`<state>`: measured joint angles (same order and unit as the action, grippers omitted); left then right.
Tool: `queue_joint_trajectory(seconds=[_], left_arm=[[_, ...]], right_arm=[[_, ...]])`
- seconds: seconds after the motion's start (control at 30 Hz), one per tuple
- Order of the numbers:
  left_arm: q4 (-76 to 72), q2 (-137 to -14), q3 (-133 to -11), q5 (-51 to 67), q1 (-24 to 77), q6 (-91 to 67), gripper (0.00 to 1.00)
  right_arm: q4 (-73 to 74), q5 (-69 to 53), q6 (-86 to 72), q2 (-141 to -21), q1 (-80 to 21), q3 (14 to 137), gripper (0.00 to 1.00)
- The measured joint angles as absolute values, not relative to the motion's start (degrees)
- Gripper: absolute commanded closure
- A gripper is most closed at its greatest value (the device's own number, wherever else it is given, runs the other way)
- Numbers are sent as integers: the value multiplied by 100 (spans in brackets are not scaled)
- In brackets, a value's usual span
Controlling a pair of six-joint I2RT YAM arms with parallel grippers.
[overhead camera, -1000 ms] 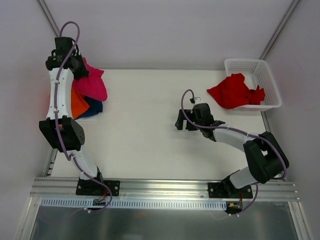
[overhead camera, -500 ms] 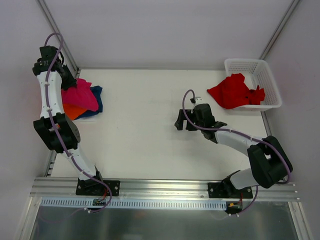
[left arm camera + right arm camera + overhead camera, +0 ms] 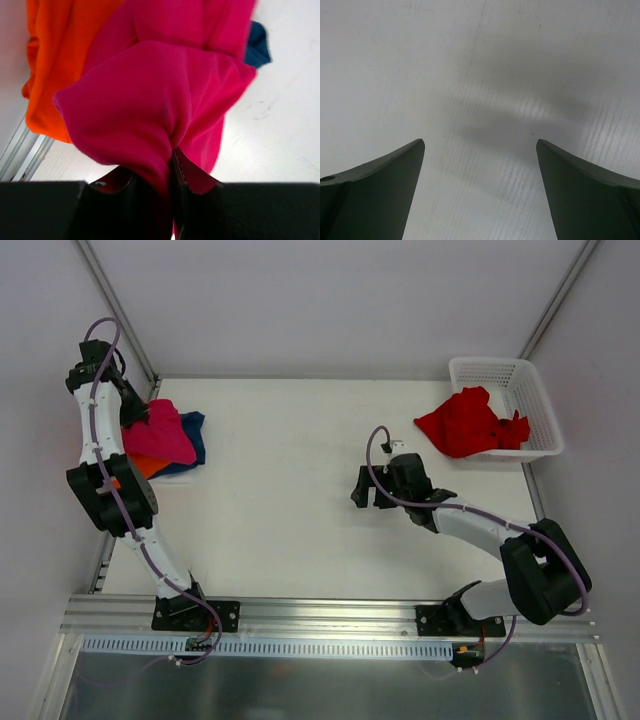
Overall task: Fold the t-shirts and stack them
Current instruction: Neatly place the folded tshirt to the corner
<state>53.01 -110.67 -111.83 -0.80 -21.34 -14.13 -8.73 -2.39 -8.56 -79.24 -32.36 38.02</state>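
My left claw (image 3: pixel 172 167) was at the desk's (image 3: pixel 290 470) far left corner, pinched shut on a fold of the pink t-shirt (image 3: pixel 150 90). In the left wrist view the two fingers met with the cloth squeezed between them. The fabric bunched out from that grip and spread over the rest of the pile. The pink t-shirt lay on top of the stack in that same corner of the desk. Under it, on the side toward the desk's left edge, was the orange t-shirt (image 3: pixel 55 60), with its edge showing past the pink one. The navy t-shirt (image 3: pixel 192 445) lay at the bottom of the stack, and only a strip of it showed on the side toward the middle of the desk.

Right of the desk's middle, my right claw (image 3: pixel 480 165) was spread wide and held nothing. The right wrist view showed only bare desk surface and a soft shadow between its two fingers. I could not tell whether the fingertips touched the desk.

At the desk's far right corner stood the white plastic basket (image 3: pixel 490 362). The red t-shirt (image 3: pixel 465 422) was crumpled, draped over the basket's left wall, partly inside and partly spilling out onto the desk.
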Motion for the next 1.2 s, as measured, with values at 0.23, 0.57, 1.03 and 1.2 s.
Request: queue_joint_trajectory(seconds=[0.23, 0.57, 1.03, 1.2], left_arm=[[5323, -11240, -10908, -961, -2257, -1831, 1], [5269, -9579, -11312, -1900, -1651, -2152, 1], [3616, -4707, -7240, -1221, 1592, -2497, 1], [2753, -4648, -5148, -1321, 3000, -2467, 1]], right_arm=[[-862, -242, -856, -7924, -3286, 3721, 1], [-1133, -541, -1007, -8228, -3306, 3688, 0], [-346, -360, -976, -6394, -3879, 3776, 0], [508, 666, -729, -4783, -4130, 4021, 1]])
